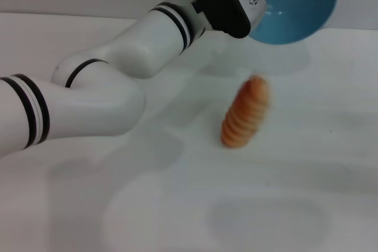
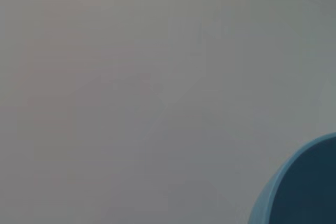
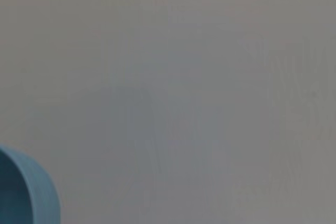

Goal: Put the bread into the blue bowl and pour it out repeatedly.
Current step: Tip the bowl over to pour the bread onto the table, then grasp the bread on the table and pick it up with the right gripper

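The left gripper (image 1: 260, 5) was raised above the far side of the worktop (image 1: 177, 205), its black housing against the rim of the round, glossy light-blue bowl (image 1: 298, 10). The bowl was tipped with its mouth facing toward the camera and down. The fingers were hidden behind the housing; their opening could not be told, though the bowl appeared carried by this arm. The right gripper was not in the head view.

The elongated, ridged, orange-brown bread (image 1: 245, 120) was below the bowl, blurred, either on or just above the worktop. Its long axis ran near-to-far, leaning slightly right at the far end.

Judgement: the bread looked light and somewhat soft; grip across the narrow mid-section, gently.
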Motion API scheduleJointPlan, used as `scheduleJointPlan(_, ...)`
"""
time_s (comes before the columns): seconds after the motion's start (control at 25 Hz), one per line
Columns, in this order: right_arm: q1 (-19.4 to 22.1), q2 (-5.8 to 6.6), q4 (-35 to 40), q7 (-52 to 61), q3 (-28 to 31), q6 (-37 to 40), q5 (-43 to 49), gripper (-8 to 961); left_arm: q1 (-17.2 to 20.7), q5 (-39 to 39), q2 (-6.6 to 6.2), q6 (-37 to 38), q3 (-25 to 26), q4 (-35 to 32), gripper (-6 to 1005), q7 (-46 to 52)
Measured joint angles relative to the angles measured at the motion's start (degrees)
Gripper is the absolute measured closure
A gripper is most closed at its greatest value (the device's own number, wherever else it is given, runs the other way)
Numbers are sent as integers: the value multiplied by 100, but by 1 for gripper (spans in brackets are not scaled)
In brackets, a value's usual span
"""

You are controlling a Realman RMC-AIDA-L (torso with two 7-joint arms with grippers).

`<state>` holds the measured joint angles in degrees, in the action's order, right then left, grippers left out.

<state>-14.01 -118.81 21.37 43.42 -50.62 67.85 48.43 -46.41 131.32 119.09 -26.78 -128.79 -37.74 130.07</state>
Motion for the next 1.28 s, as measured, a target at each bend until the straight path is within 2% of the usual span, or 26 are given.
scheduleJointPlan(0.24, -11, -2, -1, 0, 0, 2, -1, 176, 113, -54, 1, 13, -279, -80, 999, 75)
scheduleJointPlan(0.48, -16, -2, -2, 1, 16, 10, -1, 176, 174, -729, -2, 102, -63, -142, 1000, 88)
scheduleJointPlan(0.6, -9, -2, 28, 35, 50, 34, -1, 176, 122, -997, -6, 619, 420, -130, 1000, 86)
scheduleJointPlan(0.76, 1, 6, 141, 50, 36, -29, 26, 176, -91, -1169, -22, 2039, 1462, 49, 1000, 86)
scheduleJointPlan(0.92, 8, 14, 470, 277, 3, -322, 127, 176, -447, -1207, -42, 3412, 2487, 647, 1000, 96)
scheduleJointPlan(1.08, 139, 10, 1644, 1897, -21, -998, 1379, 176, -664, -1168, -61, 4037, 3018, 1256, 999, 418)
scheduleJointPlan(1.28, 136, -13, 3235, 4459, -22, -1397, 3831, 176, -614, -1139, -69, 4170, 3044, 1416, 999, 644)
